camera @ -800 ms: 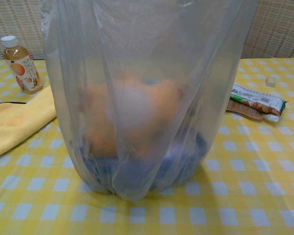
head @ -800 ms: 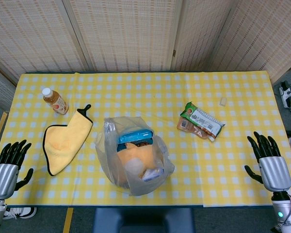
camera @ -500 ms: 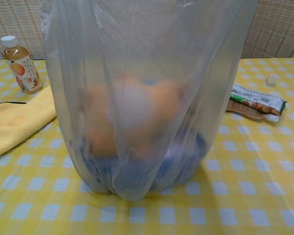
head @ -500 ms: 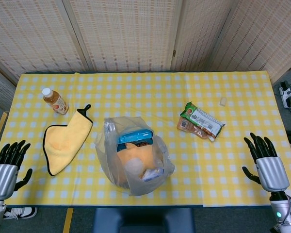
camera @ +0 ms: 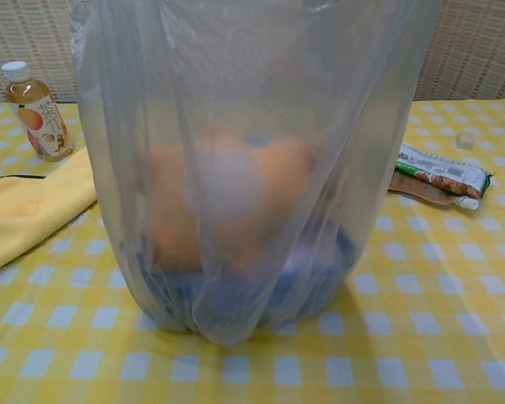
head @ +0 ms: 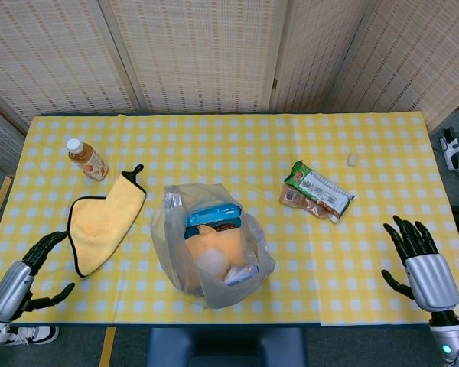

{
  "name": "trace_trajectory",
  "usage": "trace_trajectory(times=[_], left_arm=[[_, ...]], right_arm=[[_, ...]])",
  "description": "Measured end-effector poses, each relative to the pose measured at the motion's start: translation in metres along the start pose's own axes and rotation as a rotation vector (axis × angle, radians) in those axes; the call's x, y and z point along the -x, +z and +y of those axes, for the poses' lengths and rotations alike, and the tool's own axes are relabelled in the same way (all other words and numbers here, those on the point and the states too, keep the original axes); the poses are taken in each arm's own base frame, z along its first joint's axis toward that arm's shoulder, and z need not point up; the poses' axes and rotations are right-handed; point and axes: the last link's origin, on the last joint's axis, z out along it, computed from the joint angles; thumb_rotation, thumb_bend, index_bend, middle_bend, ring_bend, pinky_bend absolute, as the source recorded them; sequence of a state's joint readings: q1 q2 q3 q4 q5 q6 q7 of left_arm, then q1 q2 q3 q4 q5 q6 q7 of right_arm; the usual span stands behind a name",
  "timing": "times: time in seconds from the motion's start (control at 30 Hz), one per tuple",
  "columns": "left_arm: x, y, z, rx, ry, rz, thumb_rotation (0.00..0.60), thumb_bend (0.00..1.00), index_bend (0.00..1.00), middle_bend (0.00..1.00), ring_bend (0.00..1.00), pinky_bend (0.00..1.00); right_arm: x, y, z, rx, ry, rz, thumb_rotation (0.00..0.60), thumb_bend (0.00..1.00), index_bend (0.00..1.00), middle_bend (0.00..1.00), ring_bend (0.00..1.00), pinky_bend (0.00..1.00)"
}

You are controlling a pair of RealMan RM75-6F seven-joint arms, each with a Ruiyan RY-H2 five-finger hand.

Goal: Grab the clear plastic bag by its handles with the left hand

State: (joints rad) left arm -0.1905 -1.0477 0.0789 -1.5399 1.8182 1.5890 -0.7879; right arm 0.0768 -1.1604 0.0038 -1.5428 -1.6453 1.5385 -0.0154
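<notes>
The clear plastic bag [head: 211,246] stands near the table's front edge, holding an orange item, a blue packet and a pale round thing. Its top lies loose and crumpled, and I cannot pick out the handles. In the chest view the bag [camera: 252,160] fills most of the frame. My left hand [head: 27,274] hovers at the table's front left corner, fingers spread, holding nothing, well left of the bag. Off the front right corner sits my right hand [head: 417,257], fingers spread and empty. Neither hand shows in the chest view.
A yellow cloth [head: 103,222] lies between my left hand and the bag. A tea bottle [head: 86,159] stands behind the cloth. Snack packets [head: 317,192] lie right of the bag, and a small white piece [head: 352,159] beyond them. The yellow checked tablecloth [head: 237,145] covers the table.
My left hand has turned and shifted right, in over the table's front left corner. My right hand has shifted slightly back. The bag has not moved.
</notes>
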Motion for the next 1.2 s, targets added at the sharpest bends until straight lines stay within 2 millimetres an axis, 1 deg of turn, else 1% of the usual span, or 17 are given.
trace_trajectory(times=[0.07,0.17,0.33,0.47,0.57,0.7,0.87,1.03,1.2], left_arm=[[-0.005,0.003,0.008,0.043,-0.16,-0.049,0.6,0.29,0.02,0.13,0.05,0.13],[-0.014,0.01,0.02,0.092,-0.351,-0.124,0.6,0.29,0.01,0.12,0.03,0.13],[-0.025,0.028,0.04,0.152,-0.552,-0.259,0.6,0.29,0.05,0.1,0.0,0.12],[-0.03,0.044,0.054,0.182,-0.661,-0.353,0.6,0.29,0.03,0.09,0.0,0.12],[-0.031,0.057,0.059,0.181,-0.702,-0.395,0.6,0.28,0.03,0.08,0.0,0.11],[-0.032,0.069,0.062,0.159,-0.705,-0.412,0.6,0.27,0.02,0.07,0.0,0.11],[-0.034,0.085,0.073,0.164,-0.737,-0.43,0.6,0.25,0.02,0.07,0.0,0.09],[-0.034,0.099,0.081,0.179,-0.743,-0.439,0.6,0.25,0.03,0.07,0.0,0.09],[-0.032,0.11,0.09,0.201,-0.783,-0.437,0.6,0.25,0.04,0.07,0.0,0.1]], right_arm=[[0.001,0.0,0.0,-0.005,0.004,-0.009,0.6,0.28,0.0,0.0,0.0,0.0],[0.0,-0.001,0.0,-0.009,0.007,-0.015,0.6,0.29,0.0,0.0,0.0,0.0],[-0.001,-0.001,0.001,0.001,0.011,-0.012,0.6,0.28,0.0,0.0,0.0,0.0],[-0.001,-0.001,0.002,0.004,0.011,-0.018,0.6,0.29,0.0,0.0,0.0,0.0],[0.0,0.001,0.003,0.008,0.01,-0.023,0.6,0.29,0.0,0.0,0.0,0.0],[0.0,0.004,0.007,0.037,-0.001,-0.016,0.6,0.29,0.0,0.0,0.0,0.0],[0.002,0.006,0.007,0.038,0.001,-0.032,0.6,0.28,0.0,0.0,0.0,0.0],[0.004,0.006,0.006,0.023,0.009,-0.053,0.6,0.28,0.0,0.0,0.0,0.0],[0.003,0.007,0.009,0.046,0.01,-0.046,0.6,0.28,0.0,0.0,0.0,0.0]])
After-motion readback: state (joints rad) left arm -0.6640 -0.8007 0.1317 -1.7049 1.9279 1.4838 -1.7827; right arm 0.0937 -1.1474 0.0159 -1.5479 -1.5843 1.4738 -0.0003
